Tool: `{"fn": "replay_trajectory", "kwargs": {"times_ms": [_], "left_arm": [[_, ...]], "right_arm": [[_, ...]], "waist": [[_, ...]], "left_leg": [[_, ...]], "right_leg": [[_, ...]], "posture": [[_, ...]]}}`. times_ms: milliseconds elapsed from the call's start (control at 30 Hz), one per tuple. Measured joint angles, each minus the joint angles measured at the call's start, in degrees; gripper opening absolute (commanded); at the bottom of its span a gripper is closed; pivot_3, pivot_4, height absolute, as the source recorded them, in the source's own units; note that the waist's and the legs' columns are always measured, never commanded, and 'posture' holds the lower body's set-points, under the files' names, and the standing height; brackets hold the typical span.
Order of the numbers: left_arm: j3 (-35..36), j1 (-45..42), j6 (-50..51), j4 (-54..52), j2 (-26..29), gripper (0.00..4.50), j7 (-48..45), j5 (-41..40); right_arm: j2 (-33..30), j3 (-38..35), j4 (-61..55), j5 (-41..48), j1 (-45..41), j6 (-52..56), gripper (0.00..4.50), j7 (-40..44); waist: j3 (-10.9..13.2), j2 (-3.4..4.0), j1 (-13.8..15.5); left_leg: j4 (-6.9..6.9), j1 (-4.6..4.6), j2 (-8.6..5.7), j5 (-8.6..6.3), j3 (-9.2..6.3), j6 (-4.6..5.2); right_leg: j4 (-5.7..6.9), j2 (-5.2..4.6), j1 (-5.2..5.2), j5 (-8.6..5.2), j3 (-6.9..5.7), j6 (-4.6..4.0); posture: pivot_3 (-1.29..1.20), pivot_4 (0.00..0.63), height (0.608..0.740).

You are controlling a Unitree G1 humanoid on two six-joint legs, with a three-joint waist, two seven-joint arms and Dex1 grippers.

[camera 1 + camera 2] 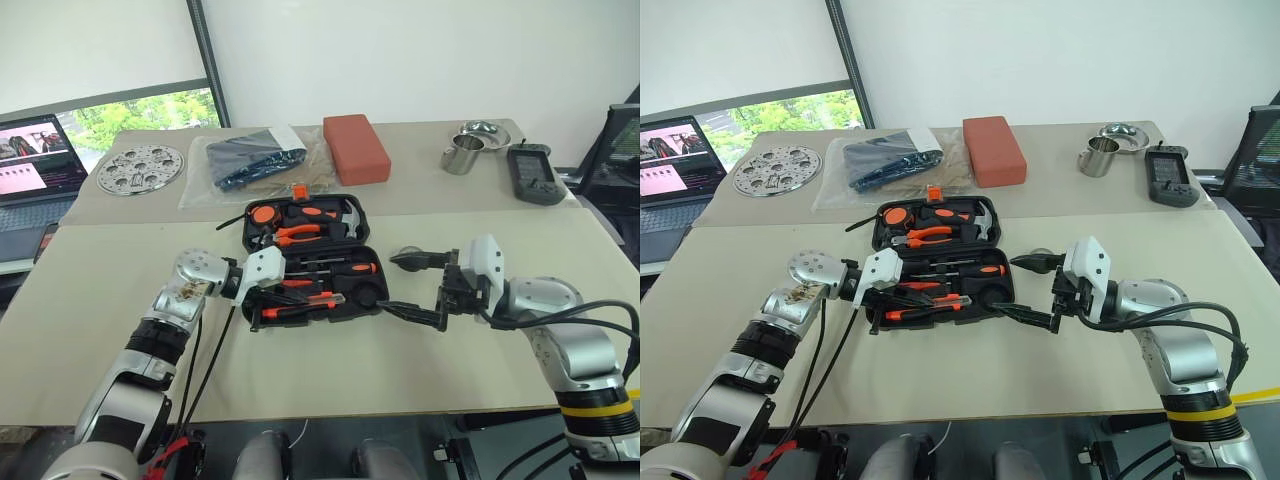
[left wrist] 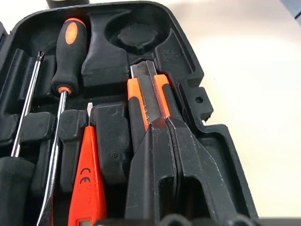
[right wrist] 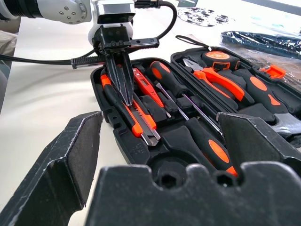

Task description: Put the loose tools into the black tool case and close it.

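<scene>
The black tool case [image 1: 374, 292] lies open in the middle of the table, its lid half on the far side. In the near half lie an orange-and-black screwdriver [image 2: 68, 52], a slim orange tester screwdriver [image 2: 87, 179] and the orange-and-black utility knife [image 2: 148, 99]. My left gripper [image 2: 165, 121] is shut, and its joined tips rest on the knife in its slot at the case's near left, with nothing between them. My right gripper [image 1: 405, 287] hovers just right of the case, open and empty, pointing at it.
Pliers [image 1: 295, 235] and a hammer sit in the lid half. At the back of the table stand a red block [image 1: 355, 148], a bagged dark item [image 1: 250, 158], a perforated metal disc [image 1: 140, 168], a steel cup [image 1: 460, 155] and a dark handheld device [image 1: 535, 172]. A laptop [image 1: 35, 155] is far left.
</scene>
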Motion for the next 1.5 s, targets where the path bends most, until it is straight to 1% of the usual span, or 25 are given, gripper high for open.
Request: {"fn": "replay_trajectory", "kwargs": {"times_ms": [100, 300, 400, 533, 600, 733, 867, 1000, 1067, 1100, 1133, 1167, 1200, 1267, 1300, 1333, 1500], "left_arm": [[-1.1, 0.0, -2.0, 0.2, 0.1, 0.05, 0.6, 0.9], [-1.0, 0.2, -1.2, 2.6, -1.1, 0.05, 1.0, 0.5], [0.0, -0.1, 0.5, 5.2, -2.9, 0.05, 1.1, -0.6], [2.0, -1.2, 2.3, 11.8, -6.1, 0.05, 0.5, -3.2], [2.1, -1.7, 1.8, 13.7, -6.5, 0.05, 0.2, -3.2], [2.4, -2.6, 0.7, 16.6, -7.0, 0.05, 0.1, -3.2], [3.1, -2.9, 0.5, 18.0, -7.2, 0.05, 0.1, -3.2], [3.9, -2.8, 0.7, 16.5, -7.1, 0.05, 0.2, -3.2], [4.2, -2.0, 3.9, 11.9, -6.2, 0.05, 0.7, -3.6], [4.6, -1.5, 6.4, 8.7, -5.7, 0.05, 1.7, -4.1], [5.4, -1.2, 8.7, 5.6, -4.9, 0.05, 2.6, -4.6], [5.9, -1.1, 10.0, 4.0, -4.5, 0.05, 3.0, -4.8], [6.7, -0.9, 12.9, 0.6, -3.5, 0.44, 3.9, -5.9], [8.3, -0.9, 16.3, -6.2, -2.1, 0.75, 5.6, -7.0], [8.8, -0.5, 18.8, -11.2, -0.6, 1.23, 6.7, -7.6], [9.1, -0.3, 20.4, -14.5, 0.6, 1.56, 7.2, -8.1], [9.7, 1.8, 28.4, -27.1, 6.0, 3.28, 10.3, -8.8]], "right_arm": [[0.0, 0.0, 0.0, 0.0, 0.0, 0.0, 4.50, 0.0], [-0.1, -0.1, 0.0, 0.0, 0.4, 0.0, 4.50, 0.0], [-0.1, -0.1, 0.0, 0.0, 0.5, 0.0, 4.50, 0.0], [-0.2, -0.1, 0.0, 0.0, 0.4, 0.0, 4.50, 0.0], [-0.3, -0.1, 0.0, 0.0, 0.4, 0.0, 4.50, 0.1], [-1.1, -0.1, 0.1, -0.1, 0.4, 0.0, 4.50, 0.0], [-1.1, -0.2, 1.4, -1.8, -0.4, 0.1, 4.50, -3.0], [-1.3, 0.5, 6.0, -7.0, -4.5, 1.2, 4.50, -8.1], [-2.6, 3.1, 10.0, -10.6, -8.0, 3.5, 4.50, -8.9], [-3.4, 4.5, 12.9, -12.4, -9.8, 4.6, 4.50, -8.9], [-3.8, 5.5, 15.2, -13.8, -11.3, 5.7, 4.50, -8.7], [-4.0, 6.0, 16.5, -14.3, -12.2, 6.4, 4.50, -8.6], [-4.1, 7.3, 18.9, -15.0, -14.1, 7.3, 4.50, -7.8], [-4.0, 9.6, 23.4, -16.3, -17.3, 8.4, 4.50, -5.8], [-3.6, 11.1, 27.1, -17.3, -20.0, 8.5, 4.50, -4.6], [-3.5, 11.8, 29.3, -18.2, -21.7, 8.4, 4.50, -3.9], [-3.2, 13.9, 37.0, -21.1, -27.0, 5.9, 4.50, 0.0]], "waist": [[0.0, 0.00, 0.0], [-0.1, 0.07, 0.0], [-0.1, 0.10, 0.3], [-0.2, 0.02, 0.7], [-0.3, -0.11, 0.7], [-0.5, -0.09, 0.6], [-0.5, -0.09, 0.3], [-0.5, -0.09, 0.2], [-0.6, 0.06, 0.0], [-0.5, 0.01, -0.1], [-0.3, -0.21, -0.1], [-0.3, -0.23, -0.1], [-0.3, -0.20, -0.2], [-0.3, -0.19, -0.2], [-0.3, -0.16, -0.3], [-0.3, -0.11, -0.3], [-0.3, -0.07, -0.1]], "left_leg": [[-0.04, 0.32, 0.02, -0.04, 0.00, 0.05], [-0.02, 0.38, -0.03, -0.09, -0.04, 0.13], [0.01, 0.38, -0.11, -0.10, -0.09, 0.15], [0.13, 0.37, -0.18, -0.11, -0.20, 0.17], [0.13, 0.38, -0.20, -0.11, -0.23, 0.17], [0.14, 0.47, -0.21, -0.11, -0.29, 0.18], [0.14, 0.46, -0.23, -0.08, -0.34, 0.21], [0.14, 0.35, -0.25, -0.05, -0.36, 0.25], [0.14, 0.21, -0.26, -0.04, -0.34, 0.25], [0.13, 0.15, -0.24, -0.03, -0.33, 0.26], [0.11, 0.00, -0.21, -0.02, -0.34, 0.26], [0.11, -0.12, -0.20, -0.02, -0.34, 0.25], [0.09, -0.33, -0.21, -0.01, -0.32, 0.25], [0.06, -0.54, -0.21, 0.10, -0.29, 0.08], [0.05, -0.53, -0.20, 0.19, -0.27, -0.07], [-0.03, -0.53, -0.20, 0.31, -0.27, -0.27], [-0.10, -0.51, -0.17, 0.28, -0.27, -0.26]], "right_leg": [[-0.08, -0.02, 0.39, 0.00, 0.00, 0.00], [-0.08, -0.10, 0.50, -0.01, -0.03, 0.00], [-0.08, -0.17, 0.55, -0.01, -0.09, 0.01], [-0.04, -0.22, 0.59, 0.00, -0.15, 0.05], [-0.04, -0.23, 0.62, 0.01, -0.15, 0.06], [0.04, -0.26, 0.67, 0.03, -0.13, 0.08], [0.09, -0.28, 0.64, 0.06, -0.12, 0.10], [0.12, -0.30, 0.55, 0.07, -0.14, 0.10], [0.14, -0.29, 0.41, 0.07, -0.11, 0.10], [0.14, -0.27, 0.30, 0.07, -0.11, 0.10], [0.09, -0.21, 0.17, 0.07, -0.12, 0.09], [0.06, -0.19, 0.06, 0.07, -0.12, 0.09], [0.04, -0.19, -0.17, 0.07, -0.08, 0.09], [-0.02, -0.13, -0.37, 0.07, -0.02, 0.09], [-0.09, -0.08, -0.37, 0.07, 0.04, 0.09], [-0.11, -0.06, -0.37, 0.07, 0.08, 0.09], [-0.20, -0.05, -0.35, 0.05, 0.09, 0.10]], "posture": [[0.00, 0.150, 0.740], [0.00, 0.150, 0.740], [0.00, 0.150, 0.740], [0.00, 0.150, 0.740], [0.00, 0.150, 0.740], [0.00, 0.150, 0.740], [0.00, 0.150, 0.740], [0.00, 0.150, 0.740], [0.00, 0.150, 0.740], [0.00, 0.150, 0.740], [0.00, 0.150, 0.740], [0.00, 0.150, 0.740], [0.00, 0.150, 0.740], [0.00, 0.150, 0.740], [0.00, 0.150, 0.740], [0.00, 0.150, 0.740], [0.00, 0.150, 0.740]]}}
